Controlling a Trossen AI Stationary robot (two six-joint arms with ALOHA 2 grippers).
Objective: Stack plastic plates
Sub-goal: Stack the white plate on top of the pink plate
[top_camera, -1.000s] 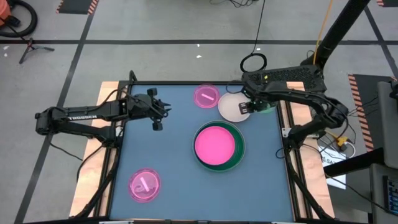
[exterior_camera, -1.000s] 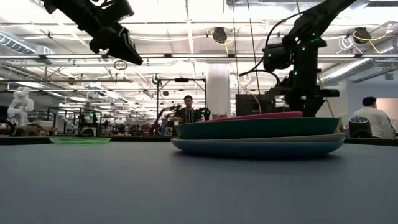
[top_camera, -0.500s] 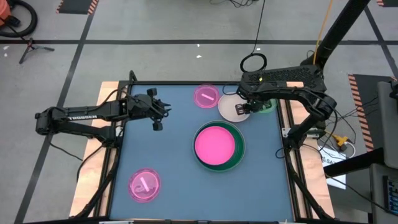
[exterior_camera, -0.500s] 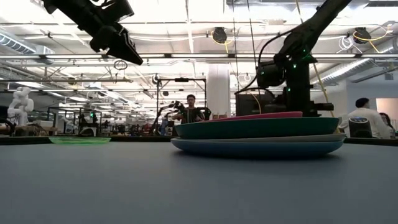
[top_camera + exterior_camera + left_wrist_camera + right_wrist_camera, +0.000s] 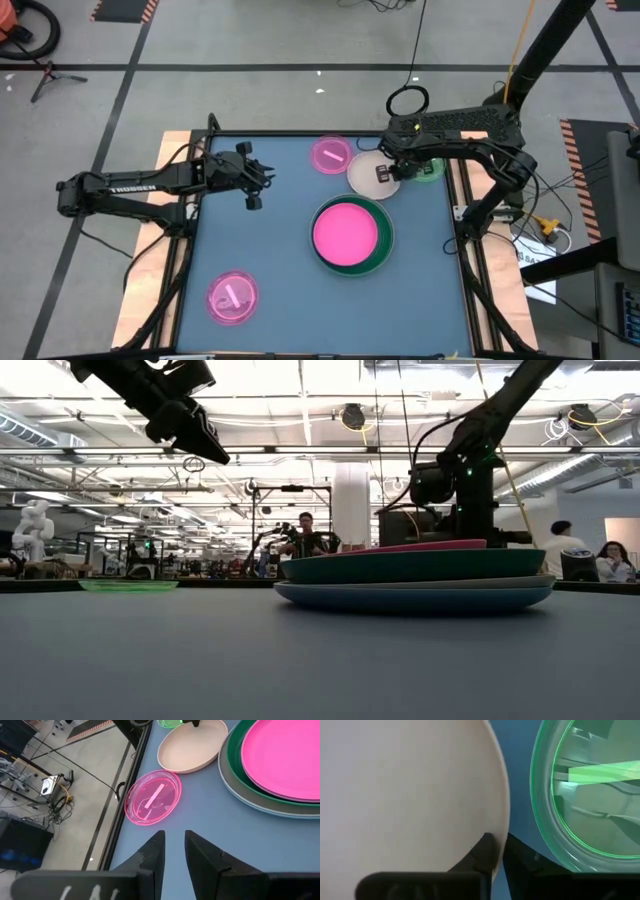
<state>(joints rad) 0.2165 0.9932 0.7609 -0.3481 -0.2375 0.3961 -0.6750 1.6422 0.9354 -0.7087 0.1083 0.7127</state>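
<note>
Right claw [image 5: 388, 173] sits on the cream plate's [image 5: 368, 174] rim, fingers nearly closed, one over and one under the edge: gripping it. Plate lies on the worktop [image 5: 270, 250] just past the pink-topped stack [image 5: 346, 232], so the stack is a short way nearer than the claw. Left claw [image 5: 252, 186] hangs apart, slightly open, holding nothing.
</note>
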